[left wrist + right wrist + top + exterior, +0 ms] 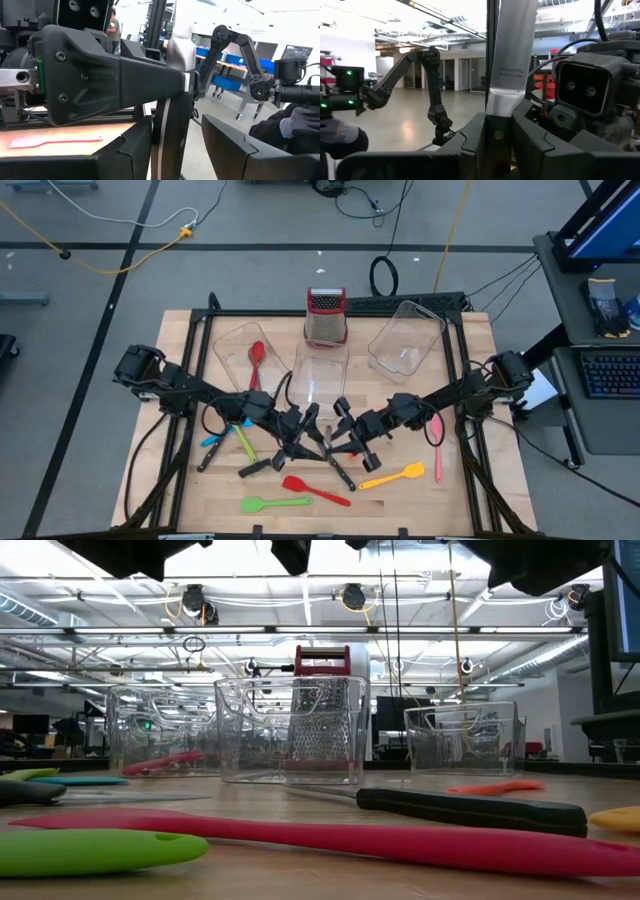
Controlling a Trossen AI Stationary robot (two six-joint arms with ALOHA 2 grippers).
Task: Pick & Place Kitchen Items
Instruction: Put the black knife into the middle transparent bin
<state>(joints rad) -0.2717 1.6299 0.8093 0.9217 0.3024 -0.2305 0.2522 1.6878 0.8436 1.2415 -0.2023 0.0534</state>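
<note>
Two arms meet over the middle of the table with a black-handled steel knife (512, 60) between them. The right gripper (495, 125) is clamped where handle meets blade, and the blade rises straight out from between its fingers. The left gripper (172, 145) faces it from the opposite side, its fingers (135, 150) flanking the black handle just below the right gripper's hold. Whether those fingers actually press on the handle cannot be told. The knife's long axis stands upright, crossing both pairs of fingers at right angles. The handle points down and the tip points up, beyond the edge of both wrist views. This looks like a handover, and the danger lies in its timing. If the right gripper lets go before the left has a firm hold, the knife would likely drop handle-first onto the red spatula (315, 490) and other utensils lying below the grippers. The polished blade gives little friction, so any hold shifted onto it could slide. With the two grippers this near each other, a small misjudged move could knock them together and twist the knife out of line.
</note>
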